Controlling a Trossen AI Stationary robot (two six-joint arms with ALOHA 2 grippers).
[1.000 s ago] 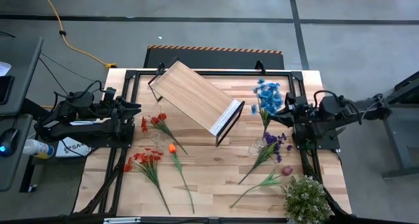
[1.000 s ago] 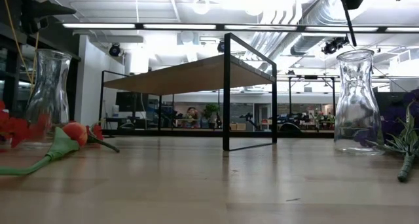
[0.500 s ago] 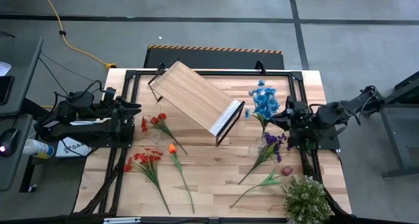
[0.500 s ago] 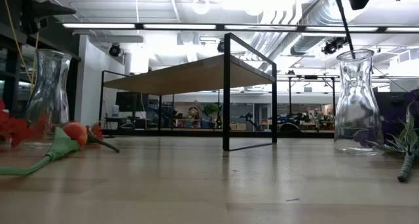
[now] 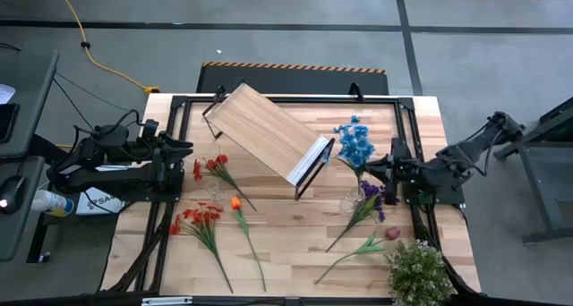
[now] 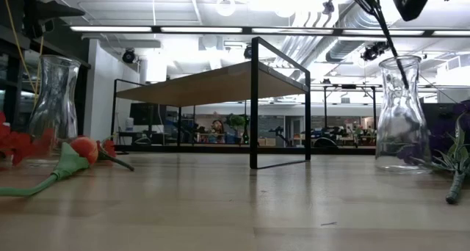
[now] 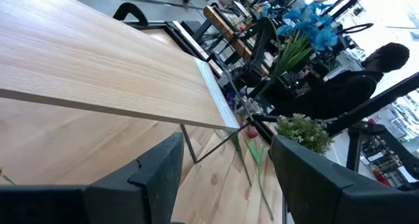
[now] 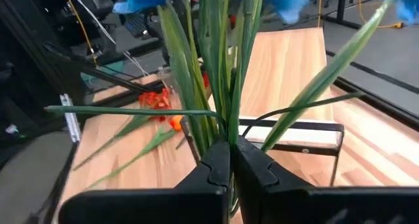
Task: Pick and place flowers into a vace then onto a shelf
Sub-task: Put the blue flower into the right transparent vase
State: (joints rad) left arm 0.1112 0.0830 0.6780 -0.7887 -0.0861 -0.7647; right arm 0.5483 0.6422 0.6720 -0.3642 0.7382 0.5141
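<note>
Blue flower spray [image 5: 355, 145] pinched at the stems by right gripper [image 8: 229, 160], its tip entering the right glass vase [image 6: 401, 113]; left gripper [image 7: 219, 178] idle, fingers wide, beside shelf [image 5: 269, 131].

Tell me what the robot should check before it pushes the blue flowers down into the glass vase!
1. Right end effector shut on the blue flowers: ok.
2. Stem tip at the mouth of the right vase: ok; depth inside, cannot tell.
3. Vase upright: ok.
4. Purple flowers lying clear of the vase: cannot tell.
5. Left end effector open, waiting by the shelf: ok.
</note>
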